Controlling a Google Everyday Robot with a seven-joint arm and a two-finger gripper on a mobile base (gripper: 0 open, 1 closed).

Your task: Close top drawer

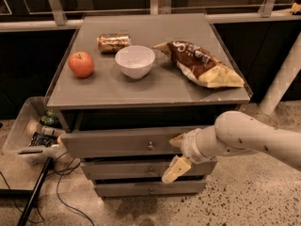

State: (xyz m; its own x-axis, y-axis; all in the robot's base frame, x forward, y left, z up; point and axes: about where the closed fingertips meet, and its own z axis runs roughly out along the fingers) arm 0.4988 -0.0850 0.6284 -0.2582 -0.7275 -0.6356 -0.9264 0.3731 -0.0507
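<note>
The top drawer (117, 144) is the widest grey front with a small metal knob (150, 146). It stands pulled out a little from the grey cabinet, with a dark gap above it. My gripper (176, 153) is at the right part of that drawer front, just right of the knob. Its fingers are open: one cream fingertip (178, 139) lies in front of the drawer, about halfway up its front, the other (175, 169) hangs down over the middle drawer (141, 168).
On the cabinet top (150, 84) lie an apple (81, 64), a can (113, 42), a white bowl (135, 61) and a chip bag (202, 65). A clear bin (28, 135) and cables are on the floor at left. A bottom drawer (141, 188) sits below.
</note>
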